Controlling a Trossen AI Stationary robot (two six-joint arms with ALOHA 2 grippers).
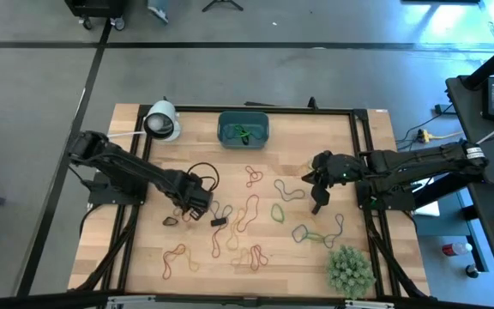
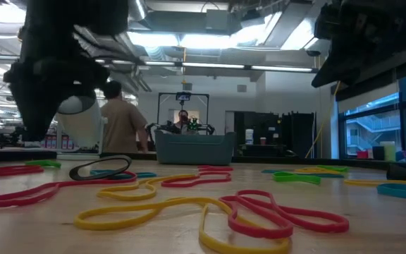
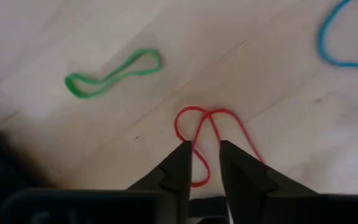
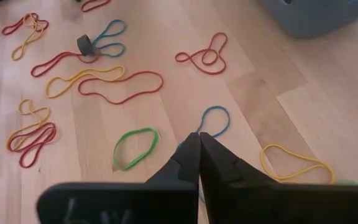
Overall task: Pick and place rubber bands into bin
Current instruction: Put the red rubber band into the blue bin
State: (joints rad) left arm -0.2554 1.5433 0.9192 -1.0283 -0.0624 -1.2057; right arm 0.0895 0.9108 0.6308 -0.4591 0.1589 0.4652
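From above, the left gripper [image 1: 197,202] hung low among scattered rubber bands [image 1: 247,215], well short of the teal bin [image 1: 243,129] at the table's far edge. Only its wrist view showed slightly parted fingers [image 3: 180,171] straddling a twisted red band [image 3: 211,134], not clamping it. The right gripper [image 4: 199,158] hovered with fingers pressed together, empty.

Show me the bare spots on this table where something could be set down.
Bare wood lies along the table's left side below the white roll, and right of the bin toward the right gripper. Crowded: the rubber bands across the middle and front, beside the plant.
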